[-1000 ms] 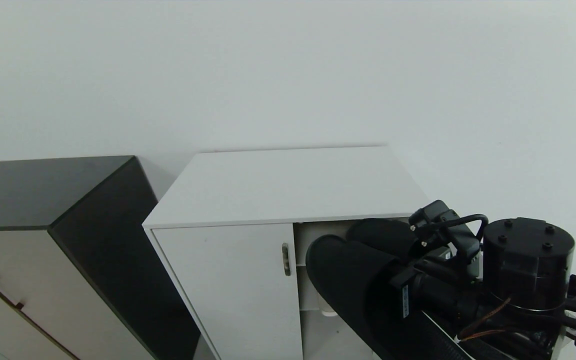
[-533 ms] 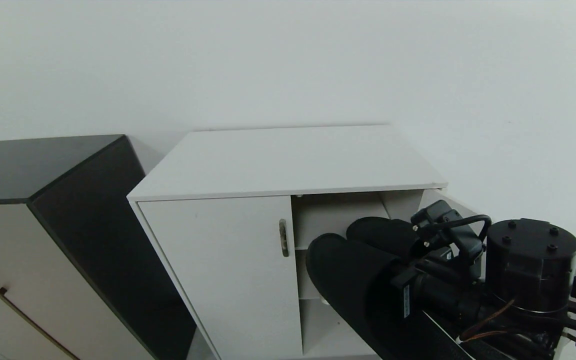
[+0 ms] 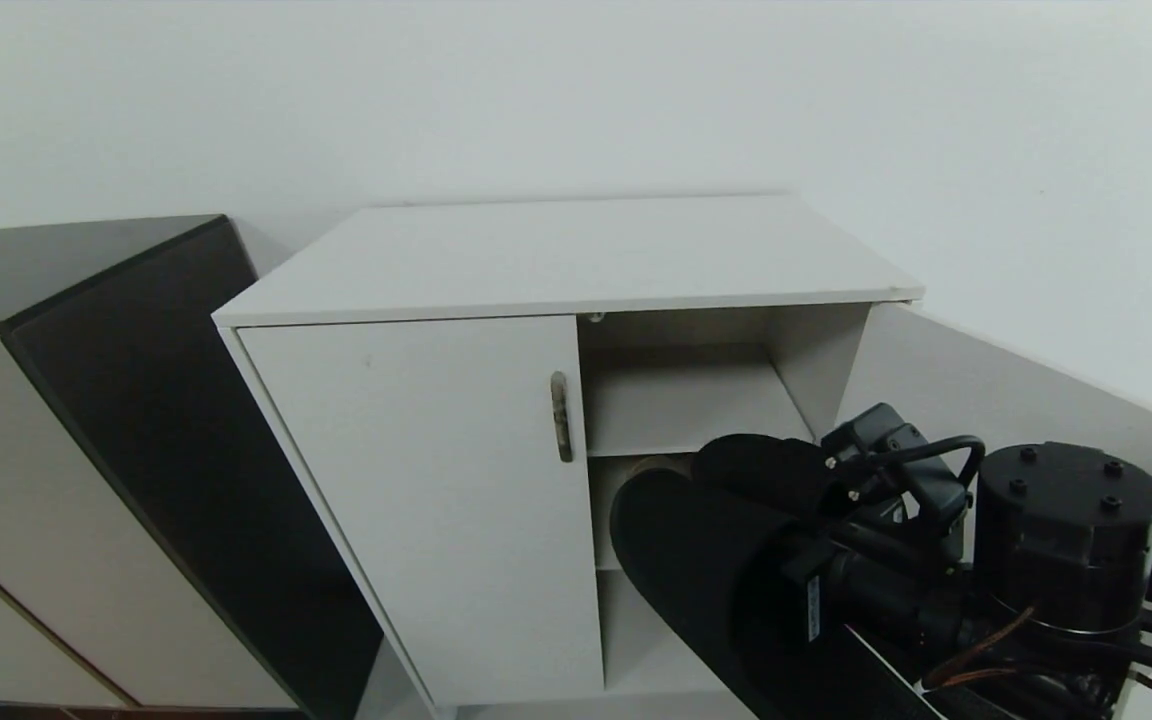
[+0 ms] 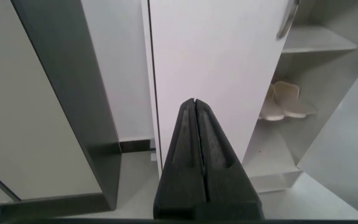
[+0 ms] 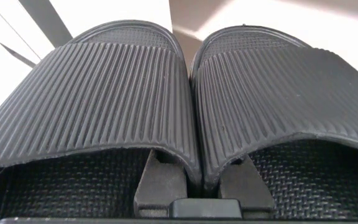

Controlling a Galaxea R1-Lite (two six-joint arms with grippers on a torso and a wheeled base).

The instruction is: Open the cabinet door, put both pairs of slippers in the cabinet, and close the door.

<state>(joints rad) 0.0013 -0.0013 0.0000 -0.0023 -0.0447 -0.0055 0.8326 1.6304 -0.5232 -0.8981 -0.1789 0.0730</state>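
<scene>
Black ribbed rubber slippers [image 5: 104, 93] are clamped side by side in the right gripper [image 5: 201, 183], before the open right half of the white cabinet [image 3: 556, 250]. Pale beige slippers [image 4: 284, 102] lie on an inner shelf. The left gripper [image 4: 194, 109] is closed, empty.

- The cabinet [image 3: 556, 250] is plain white, and so are its door [image 3: 416, 500] and the shelf [image 3: 686, 400] inside.
- The handle [image 3: 560, 416] on the door is a dull grey-brown metal.
- The black slippers [image 5: 123, 99] have straps with fine straight ribs. The footbeds under the straps carry a small grid pattern.
- The pale slippers [image 4: 288, 102] are cream, with no pattern that I can make out.
- The left pincer [image 4: 194, 109] is matt black.
- The chest [image 3: 136, 400] has a black top and side and an off-white front.
- The wall [image 3: 576, 90] is plain white.
</scene>
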